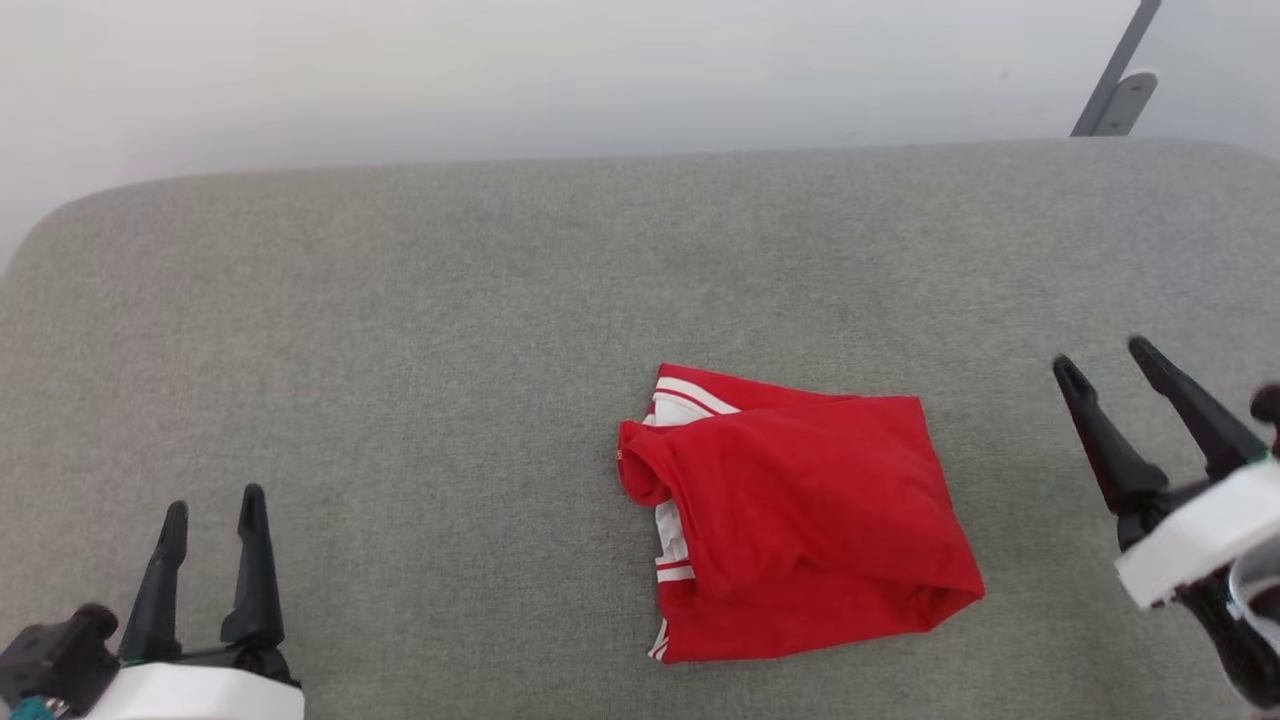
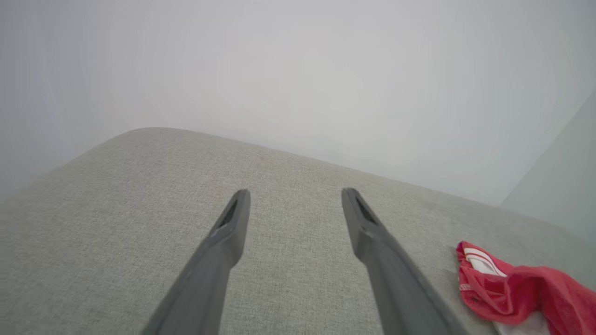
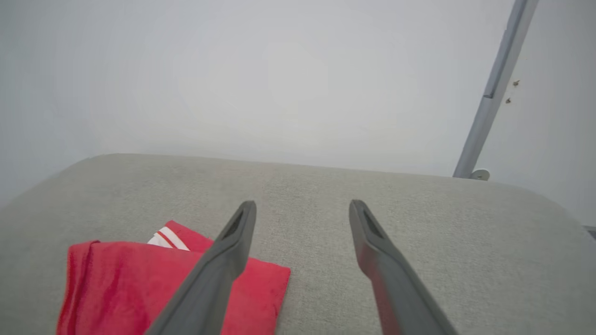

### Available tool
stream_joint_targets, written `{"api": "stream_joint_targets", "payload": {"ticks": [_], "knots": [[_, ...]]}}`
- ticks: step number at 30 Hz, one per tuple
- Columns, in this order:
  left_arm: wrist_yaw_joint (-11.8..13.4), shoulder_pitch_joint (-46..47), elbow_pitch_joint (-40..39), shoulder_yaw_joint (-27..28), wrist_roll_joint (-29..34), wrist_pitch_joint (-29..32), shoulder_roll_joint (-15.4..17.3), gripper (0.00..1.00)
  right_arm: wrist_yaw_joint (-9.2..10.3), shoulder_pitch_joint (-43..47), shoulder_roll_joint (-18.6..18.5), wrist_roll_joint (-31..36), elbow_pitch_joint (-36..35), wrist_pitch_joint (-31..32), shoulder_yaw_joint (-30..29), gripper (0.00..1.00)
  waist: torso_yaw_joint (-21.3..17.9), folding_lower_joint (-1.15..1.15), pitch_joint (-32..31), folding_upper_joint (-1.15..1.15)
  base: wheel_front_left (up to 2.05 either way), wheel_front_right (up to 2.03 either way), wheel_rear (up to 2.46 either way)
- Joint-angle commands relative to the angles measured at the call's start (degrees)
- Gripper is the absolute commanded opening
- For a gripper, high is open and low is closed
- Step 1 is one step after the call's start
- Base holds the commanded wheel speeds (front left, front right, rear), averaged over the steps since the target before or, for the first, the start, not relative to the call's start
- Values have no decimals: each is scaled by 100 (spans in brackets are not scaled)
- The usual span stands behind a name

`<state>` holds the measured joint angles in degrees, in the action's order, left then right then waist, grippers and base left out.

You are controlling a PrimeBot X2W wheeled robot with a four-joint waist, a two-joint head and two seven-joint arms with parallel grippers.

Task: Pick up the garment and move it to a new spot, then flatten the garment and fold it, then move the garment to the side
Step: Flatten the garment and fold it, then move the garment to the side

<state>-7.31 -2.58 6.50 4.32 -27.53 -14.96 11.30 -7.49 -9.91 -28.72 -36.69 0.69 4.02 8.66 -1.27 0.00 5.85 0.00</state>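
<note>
So, starting on the left: the left claw (image 1: pixel 214 503) sits low at the near-left corner of the grey cushion (image 1: pixel 400 300), tips pointing away from the robot and spread wide apart. There's nothing between them and nothing touching them, just bare fabric below. From its own wrist camera, the two dark fingers (image 2: pixel 223 242) are splayed with cushion showing through the gap, and the shirt peeks in at the lower right.

A bit right of centre, toward the near edge, is the red T-shirt (image 1: pixel 800 510). It's folded into a rough, lumpy rectangle lying on the cushion, with white sleeve ends and striped trim poking out along its left side. Neither claw is touching it.

Over on the right, the right claw (image 1: pixel 1103 357) sits off to the side of the shirt, near it but apart, with its tips leaning up and to the left. It's also spread wide and holding nothing. In its wrist view one finger crosses in front of the shirt's corner, but the head camera shows clear cushion between them. Behind it, a slanted metal pole (image 1: pixel 1115 80) runs up the pale wall (image 1: pixel 500 70).
</note>
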Motion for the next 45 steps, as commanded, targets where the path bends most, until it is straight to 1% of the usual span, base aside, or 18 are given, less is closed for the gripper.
{"api": "stream_joint_targets", "payload": {"ticks": [1,5,9,14,16,19,25,29,36,45], "knots": [[-20,-71,-33,36,32,-28,26,100,-1,69,27,99,62,-149,-28,100,-33,0,-47,0,0,0,0],[-20,-175,-65,33,137,-28,29,100,-1,295,118,346,359,-864,-27,100,-70,0,-151,0,0,0,0],[-20,-307,-79,31,148,-28,21,100,-1,451,180,494,736,-1393,-29,100,-76,0,-279,0,0,0,0],[-20,-497,-62,19,131,-28,44,100,0,622,209,624,1265,-1781,41,100,-62,0,-449,0,0,0,0],[-21,-601,-42,38,127,-28,35,100,-1,669,278,632,1452,-1888,58,100,-44,0,-541,0,0,0,0],[-21,-660,23,39,102,-28,49,100,0,718,321,734,1527,-1924,5,100,-24,0,-603,0,0,0,0],[-21,-711,140,65,55,-28,70,100,0,951,580,930,1129,-1916,-352,100,30,0,-696,0,0,0,0],[-21,-699,141,61,54,-28,74,100,0,1111,701,1008,966,-1917,-467,100,68,0,-719,0,0,0,0],[-21,-657,196,-9,31,-28,63,100,-1,1242,835,1087,812,-1918,-529,100,113,0,-719,0,0,0,0],[-21,-595,225,-76,-11,-28,52,100,0,1288,912,1088,759,-1918,-503,100,132,0,-734,0,0,0,0]]}}
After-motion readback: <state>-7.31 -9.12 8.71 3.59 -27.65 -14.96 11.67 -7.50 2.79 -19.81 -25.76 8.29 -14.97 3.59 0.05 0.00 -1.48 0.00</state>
